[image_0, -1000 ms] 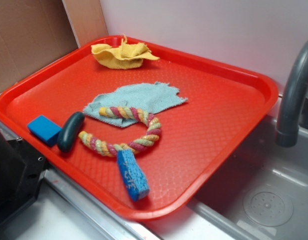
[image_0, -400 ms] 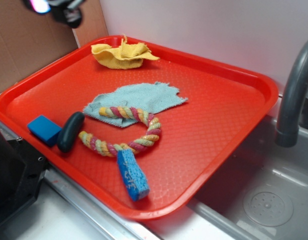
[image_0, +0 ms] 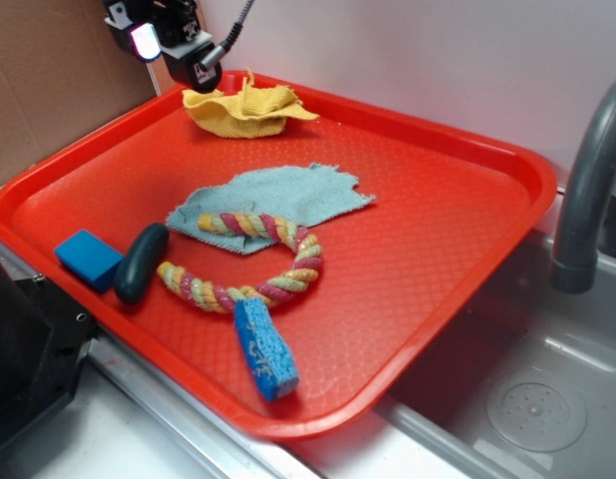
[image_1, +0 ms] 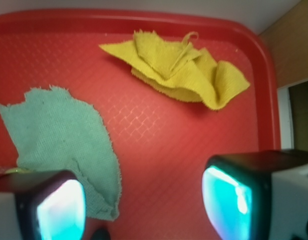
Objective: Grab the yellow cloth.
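Mustard-yellow and crumpled, the yellow cloth lies in the far corner of the red tray, close under the rim. Its long axis runs roughly along that far rim, left to right in the exterior view; a frayed thread curls up from its top. In the wrist view the cloth stretches sideways across the upper middle, with folded layers and a wavy flap on the right.

Nearer the middle of the tray a pale blue-green cloth lies flat, with a braided rope ring resting partly on it. A dark oval object sits just beside a blue block at the left, and a blue sponge touches the ring's near side. The tray has a textured floor and sits on a metal sink counter; a grey tap stands at the right, a pale wall behind, brown board at the left.

Compared with a second ago, when it was higher up, the gripper now hangs at the top left, above the tray's far corner beside the yellow cloth. Its fingers stand well apart, nothing between them, clear of the cloth.
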Motion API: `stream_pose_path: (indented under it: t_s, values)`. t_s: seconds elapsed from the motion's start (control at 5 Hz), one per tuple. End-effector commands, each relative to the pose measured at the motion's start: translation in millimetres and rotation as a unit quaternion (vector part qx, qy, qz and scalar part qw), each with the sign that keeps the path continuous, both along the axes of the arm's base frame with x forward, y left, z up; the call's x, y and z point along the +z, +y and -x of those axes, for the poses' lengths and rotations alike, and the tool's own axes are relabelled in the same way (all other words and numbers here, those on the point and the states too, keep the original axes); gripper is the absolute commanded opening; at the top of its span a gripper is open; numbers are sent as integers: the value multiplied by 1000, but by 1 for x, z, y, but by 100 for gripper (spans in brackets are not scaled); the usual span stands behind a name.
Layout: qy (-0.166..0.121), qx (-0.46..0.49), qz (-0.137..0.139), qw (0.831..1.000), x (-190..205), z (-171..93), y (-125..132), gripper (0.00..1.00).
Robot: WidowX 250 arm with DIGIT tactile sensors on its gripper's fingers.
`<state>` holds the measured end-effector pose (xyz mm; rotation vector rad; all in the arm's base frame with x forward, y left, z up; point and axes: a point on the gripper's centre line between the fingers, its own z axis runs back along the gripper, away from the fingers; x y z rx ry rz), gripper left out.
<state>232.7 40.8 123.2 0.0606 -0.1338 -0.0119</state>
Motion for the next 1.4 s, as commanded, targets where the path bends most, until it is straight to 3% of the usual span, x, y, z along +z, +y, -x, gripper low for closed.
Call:
stream_pose_path:
  t_s: [0.0,0.2,0.4,1.0,1.2]
  values:
    - [-17,6,-4,1000,10,-6,4,100]
    - [-28,5,-57,998,-40,-42,15,100]
    - [-94,41,-63,993,-60,-66,16,100]
    - [-119,46,-75,989,-72,-108,30,100]
    - [-113,26,-82,990,-75,-125,21,100]
